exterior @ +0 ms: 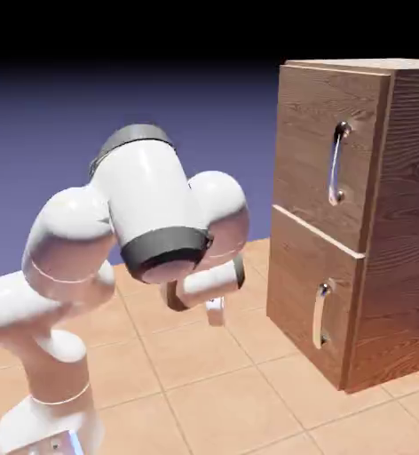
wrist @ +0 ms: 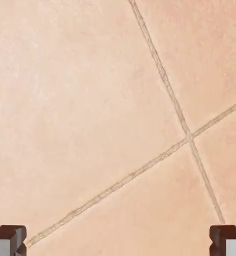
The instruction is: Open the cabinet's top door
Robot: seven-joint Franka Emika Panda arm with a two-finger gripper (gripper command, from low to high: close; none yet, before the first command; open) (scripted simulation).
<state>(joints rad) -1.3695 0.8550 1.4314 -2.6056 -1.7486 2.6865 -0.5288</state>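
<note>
Fingers [wrist: 8, 241] apparently well apart from the cabinet's closed top door [exterior: 315, 151].

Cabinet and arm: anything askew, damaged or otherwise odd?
Nothing stands out. The tall brown wood-grain cabinet stands upright, both doors look closed, and their curved silver bar handles look intact. The white robot arm shows no visible damage.

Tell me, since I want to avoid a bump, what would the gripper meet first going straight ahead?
Probably the tiled floor: the hand view, looking along the open gripper, shows only tiles between and beyond its fingertips. How far off they are is unclear.
</note>
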